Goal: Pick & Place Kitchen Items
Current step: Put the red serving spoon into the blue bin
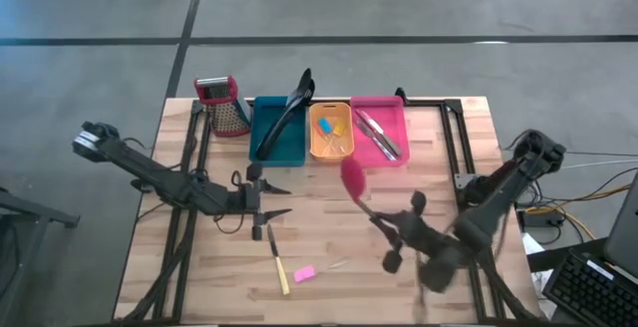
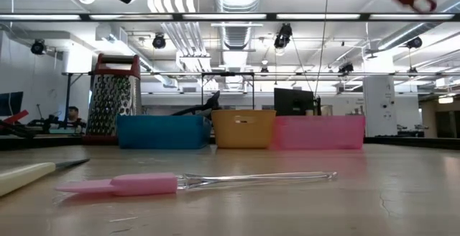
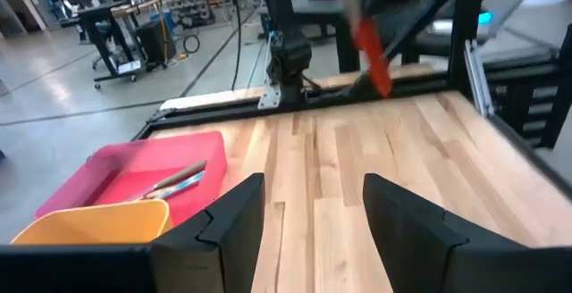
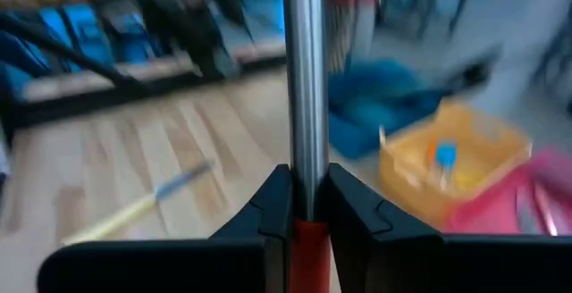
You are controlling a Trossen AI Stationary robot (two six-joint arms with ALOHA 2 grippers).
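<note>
Wooden table (image 1: 419, 148), right gripper (image 4: 302, 205) clamped on red spoon (image 1: 353, 179) near the pink bin (image 1: 379, 103), left gripper (image 1: 267, 199) parted, idle mid-table

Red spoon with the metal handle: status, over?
Right end effector shut on red spoon with metal handle, lifted near pink bin. Left end effector open, idle. Path unobstructed.

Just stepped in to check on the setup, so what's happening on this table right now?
The right gripper is shut on a red spoon with a metal handle, carrying it above the table near the pink bin. The left gripper hangs open over the table's middle, holding nothing. A black spatula already leans in the teal bin, and small pieces sit in the orange bin. A yellow-handled knife and a pink spatula lie on the table, not yet picked up.
</note>
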